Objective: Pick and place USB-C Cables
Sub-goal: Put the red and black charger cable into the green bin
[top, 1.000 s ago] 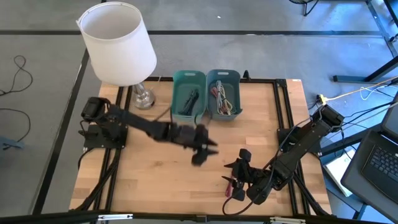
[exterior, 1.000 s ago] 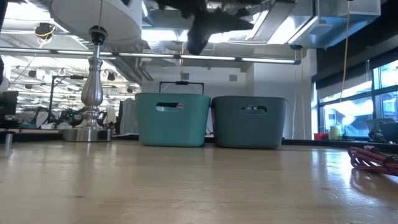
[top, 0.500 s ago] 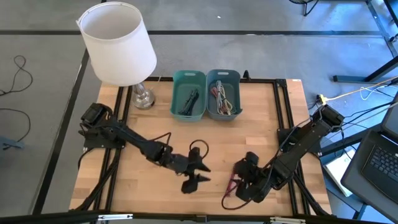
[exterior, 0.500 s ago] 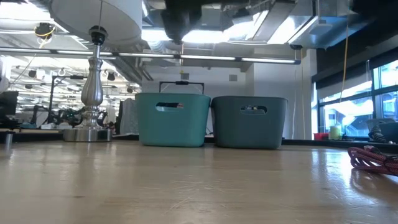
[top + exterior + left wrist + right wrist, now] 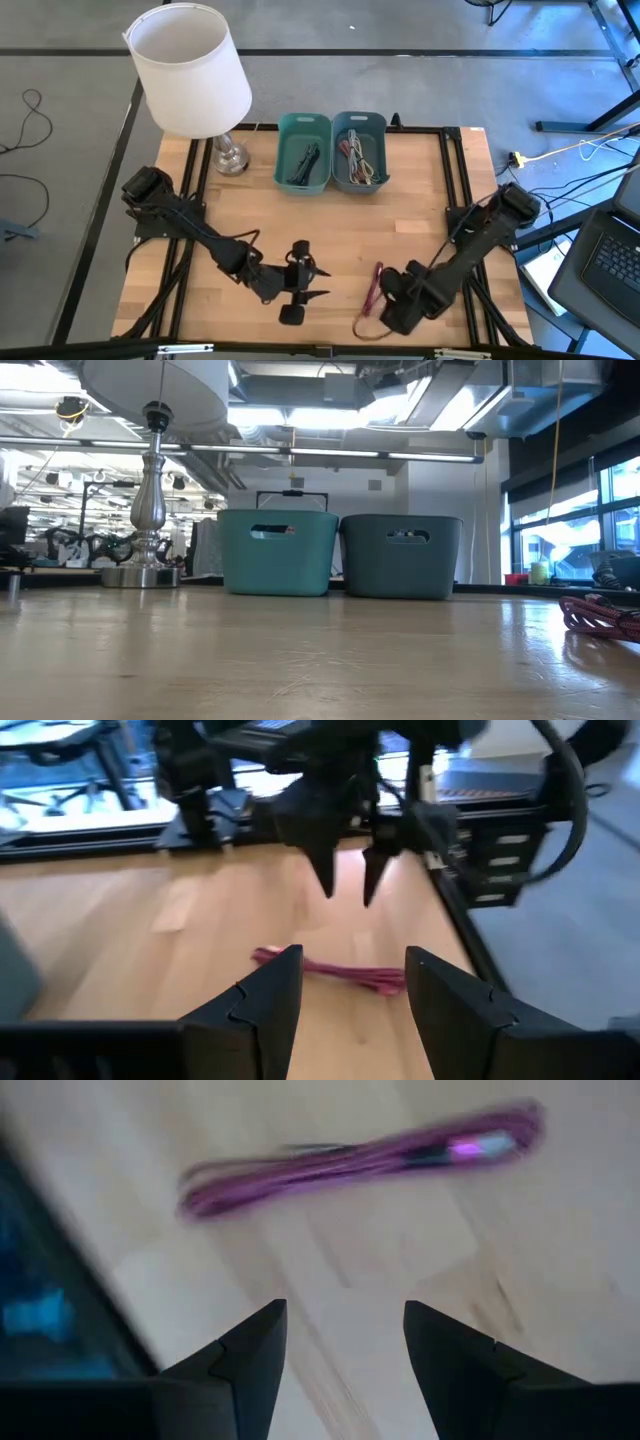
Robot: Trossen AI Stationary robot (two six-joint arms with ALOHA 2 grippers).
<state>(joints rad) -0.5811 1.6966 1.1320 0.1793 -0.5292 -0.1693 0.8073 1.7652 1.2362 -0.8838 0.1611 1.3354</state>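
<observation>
One magenta USB-C cable bundle (image 5: 374,289) lies flat on the wood near the table's near edge; it also shows in the left wrist view (image 5: 330,970), the right wrist view (image 5: 360,1160) and the low view (image 5: 600,615). More cable bundles lie in the two teal bins (image 5: 303,153) (image 5: 360,150). My left gripper (image 5: 320,284) hovers open to the left of the magenta cable, pointing at it. My right gripper (image 5: 388,293) is open just to the cable's right, and the cable lies ahead of its fingertips (image 5: 345,1335). Neither gripper touches it.
A lamp with a white shade (image 5: 190,70) and a metal base (image 5: 229,155) stands at the far left corner. The two bins sit side by side at the far edge (image 5: 278,550) (image 5: 402,555). Bare wood lies between the bins and the arms.
My left gripper has swept from just in front of the bins toward the near edge, now facing the magenta cable. My right gripper has drawn back a little toward the near right corner, and the cable shows more fully on the wood.
</observation>
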